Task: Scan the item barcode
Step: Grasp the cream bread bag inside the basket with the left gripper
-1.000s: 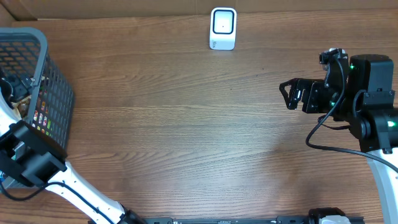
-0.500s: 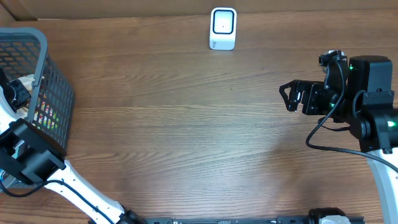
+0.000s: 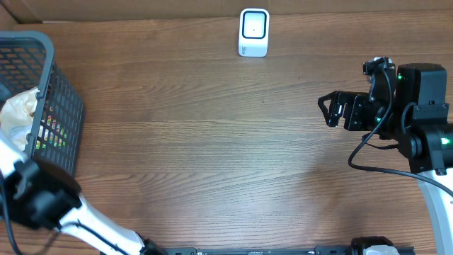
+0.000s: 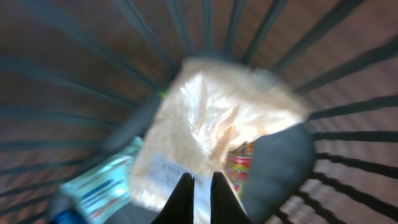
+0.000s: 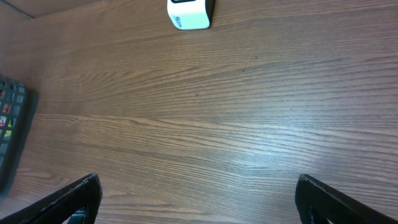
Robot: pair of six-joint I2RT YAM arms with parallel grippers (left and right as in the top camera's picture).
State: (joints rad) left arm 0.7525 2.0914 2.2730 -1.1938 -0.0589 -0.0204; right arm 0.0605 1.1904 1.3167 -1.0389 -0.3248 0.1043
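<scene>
Mock shop checkout: plastic basket (image 3: 62, 117), barcode scanner (image 3: 253, 32).

So the worktop (image 3: 212, 142) is matt brown wood with visible grain, the basket (image 3: 64, 106) looks like dark grey moulded plastic, the bag (image 3: 18, 110) is crinkly glossy clear plastic, and the scanner (image 3: 254, 32) is smooth white plastic.

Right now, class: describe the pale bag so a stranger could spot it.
Find the dark plastic basket at the left edge of the table. Inside it is the pale crinkly bag, clear plastic over cream contents, unlike the bright printed packets beside it.
</scene>
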